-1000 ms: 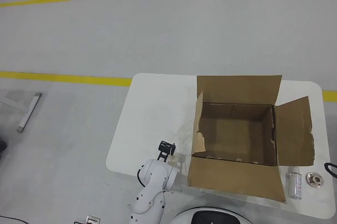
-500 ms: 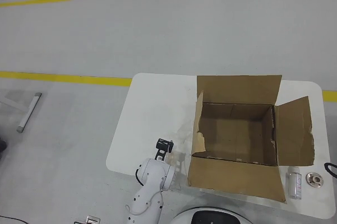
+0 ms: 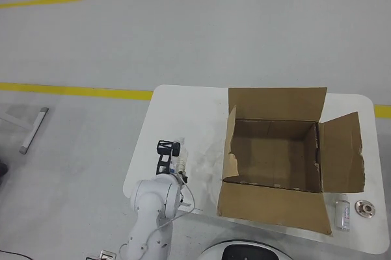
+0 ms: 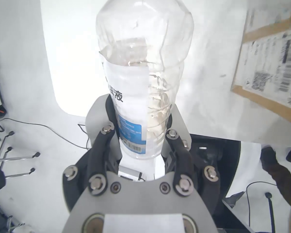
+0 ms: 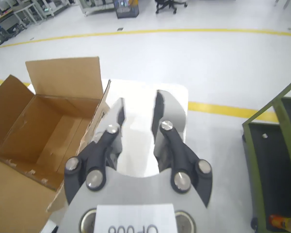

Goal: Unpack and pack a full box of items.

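The clear plastic bottle (image 4: 145, 73) sits right inside the left claw (image 4: 140, 127), its lower body caught between the two fingers (image 4: 104, 132) and its shoulder and neck pointing away from the wrist. The claw is partly closed, pinching the bottle on both sides just above its base. In the top view the bottle (image 3: 180, 156) and the left claw (image 3: 169, 157) hang over the tabletop (image 3: 182, 110), at about 9 o'clock from the cardboard box (image 3: 276, 103) and apart from it; whether the bottle touches the tabletop cannot be told. The bottle carries a wrap-around label, white above and blue below, with a few dark characters and a barcode near its bottom edge. The box stands with three flaps folded outward, the one toward the left claw standing up, and its brown floor bare. On the side wall of the box (image 4: 269, 69) facing the left claw is a white shipping label with barcodes and a square code, too blurred to make out. At about 5 o'clock from the box, a small clear bottle (image 3: 341, 213) lies on the tabletop, with a round metal piece (image 3: 364, 208) just beside it. The right claw (image 5: 139, 109) is out of the top view, to the right of the box (image 5: 51, 127), its fingers spread with nothing between them; a white tag with dark print sits on its wrist.
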